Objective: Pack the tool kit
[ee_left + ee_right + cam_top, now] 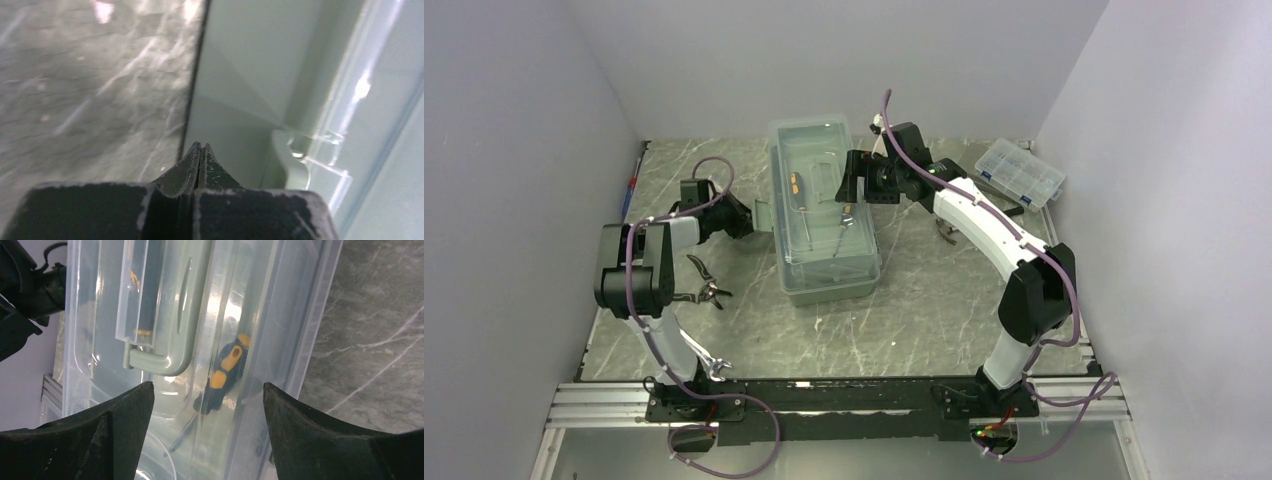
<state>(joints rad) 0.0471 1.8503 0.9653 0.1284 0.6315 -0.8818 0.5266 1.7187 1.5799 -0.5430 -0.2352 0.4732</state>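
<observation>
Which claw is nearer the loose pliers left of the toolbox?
Left. The left claw sits just beyond the pliers, at the toolbox side; right claw hovers over its lid.

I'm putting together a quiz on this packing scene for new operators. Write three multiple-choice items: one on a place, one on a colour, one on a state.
1. Where on the table does the organizer sit in the top view?
A. far right
B. near left
C. centre

2. What colour are the accents on the screwdriver handle under the lid?
A. red
B. yellow-orange
C. white

3. How is the left pincer?
A. wide open
B. shut on pliers
C. shut, nothing between its fingers

Answers:
1 A: the top view shows it far back by the right wall.
2 B: the right wrist view shows them through the clear lid.
3 C: the left wrist view shows its fingers pressed together with nothing between them.
</observation>
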